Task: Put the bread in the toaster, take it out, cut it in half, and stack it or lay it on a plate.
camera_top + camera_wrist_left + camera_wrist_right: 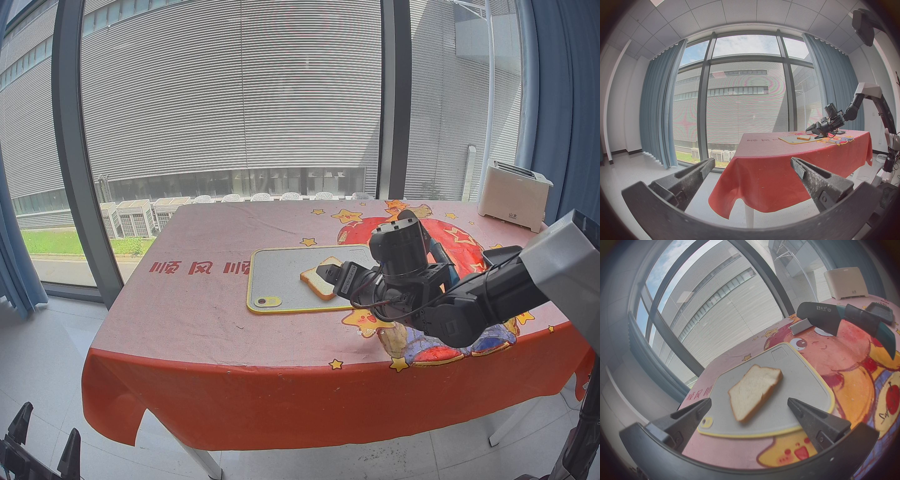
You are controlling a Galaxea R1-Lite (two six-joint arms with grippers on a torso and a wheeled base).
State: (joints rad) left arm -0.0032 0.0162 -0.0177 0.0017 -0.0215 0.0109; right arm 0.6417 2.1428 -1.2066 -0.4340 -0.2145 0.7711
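Tablecloth (187, 312): one row of large red characters (199, 267), legible. Toaster (514, 194): small dark mark low on its front, too small to read. Knife (818, 315): short white print on the black blade, likewise too small.

Strong daylight is admitted through the tall window (231, 94) behind the worktop (187, 312), and the whole scene is brightly and evenly lit. The top of the tablecloth (281, 400) is washed pale, while its hanging front is left deeper in tone. The upper face of the bread (754, 390) is lit almost white. Straight window frames are bent into curves toward the edges, most strongly in both wrist views, whose corners are darkened. Rainbow moiré bands are produced on the slatted facade (740, 103) in the left wrist view.
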